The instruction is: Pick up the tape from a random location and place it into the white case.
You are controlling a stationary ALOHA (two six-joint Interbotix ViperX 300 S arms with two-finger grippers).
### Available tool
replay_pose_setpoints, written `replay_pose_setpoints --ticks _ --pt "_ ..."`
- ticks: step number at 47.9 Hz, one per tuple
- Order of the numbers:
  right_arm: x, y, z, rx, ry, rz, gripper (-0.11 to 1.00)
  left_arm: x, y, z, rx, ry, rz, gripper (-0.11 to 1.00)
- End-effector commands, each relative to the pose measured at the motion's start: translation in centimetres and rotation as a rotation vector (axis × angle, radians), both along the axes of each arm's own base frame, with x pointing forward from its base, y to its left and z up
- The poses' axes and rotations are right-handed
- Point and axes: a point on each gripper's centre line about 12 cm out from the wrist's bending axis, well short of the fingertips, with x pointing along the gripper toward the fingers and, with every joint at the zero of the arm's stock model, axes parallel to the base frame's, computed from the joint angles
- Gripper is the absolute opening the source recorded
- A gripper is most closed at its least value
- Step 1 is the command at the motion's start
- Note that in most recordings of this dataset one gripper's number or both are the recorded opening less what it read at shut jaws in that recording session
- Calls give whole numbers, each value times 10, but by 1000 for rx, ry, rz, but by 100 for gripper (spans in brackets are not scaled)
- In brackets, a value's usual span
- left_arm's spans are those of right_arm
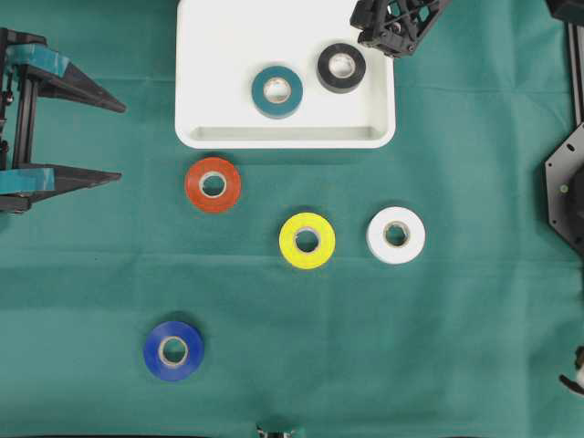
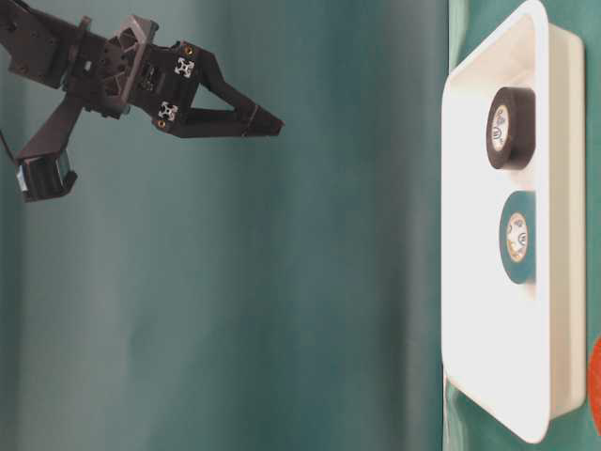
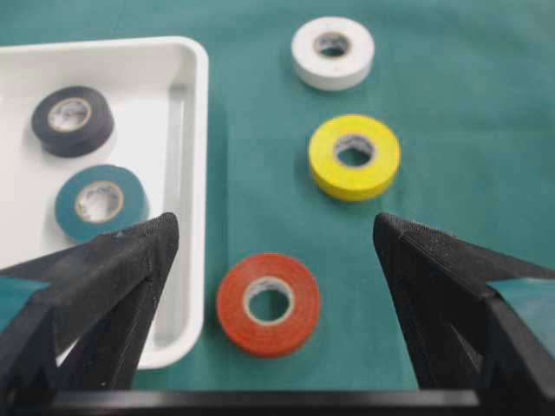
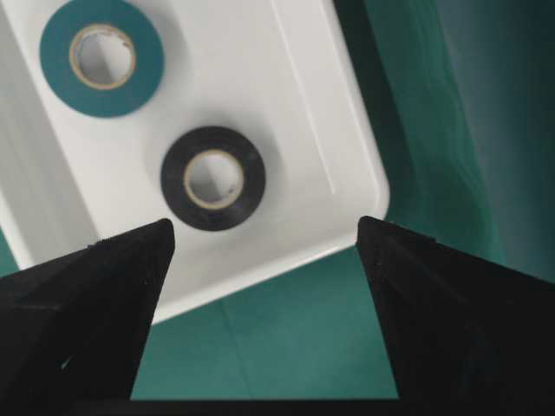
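The white case (image 1: 219, 82) lies at the far middle of the green cloth. It holds a teal tape (image 1: 277, 91) and a black tape (image 1: 341, 67). On the cloth lie a red tape (image 1: 213, 184), a yellow tape (image 1: 307, 240), a white tape (image 1: 395, 234) and a blue tape (image 1: 173, 350). My left gripper (image 1: 121, 137) is open and empty at the left edge, with the red tape (image 3: 268, 303) ahead between its fingers. My right gripper (image 4: 264, 227) is open and empty, raised high over the case's far right corner, beside the black tape (image 4: 213, 178).
The cloth-covered table extends all round. The right arm's base parts (image 1: 566, 192) stand at the right edge. In the table-level view my right gripper (image 2: 272, 122) hangs well above the case (image 2: 470, 282).
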Motion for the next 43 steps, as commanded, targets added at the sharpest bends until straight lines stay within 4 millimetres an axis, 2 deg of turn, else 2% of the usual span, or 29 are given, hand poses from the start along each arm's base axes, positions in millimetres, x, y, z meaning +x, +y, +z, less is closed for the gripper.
replay_pose_setpoints --ticks 1,9,17,22,34,43 --pt "5 16 16 -8 -49 42 84 2 0 12 -1 -34 -1 99" --pt "20 54 14 6 -77 124 84 2 0 13 -1 -35 -1 99" --pt "34 103 13 26 -118 214 84 2 0 13 -1 -37 -1 99" --pt "39 123 13 32 -143 258 84 2 0 13 0 -37 -1 99" --pt "36 127 13 30 -164 273 83 1 0 14 -1 -40 -1 99" --pt "12 129 14 22 -239 291 83 1 0 14 -3 -40 -1 99"
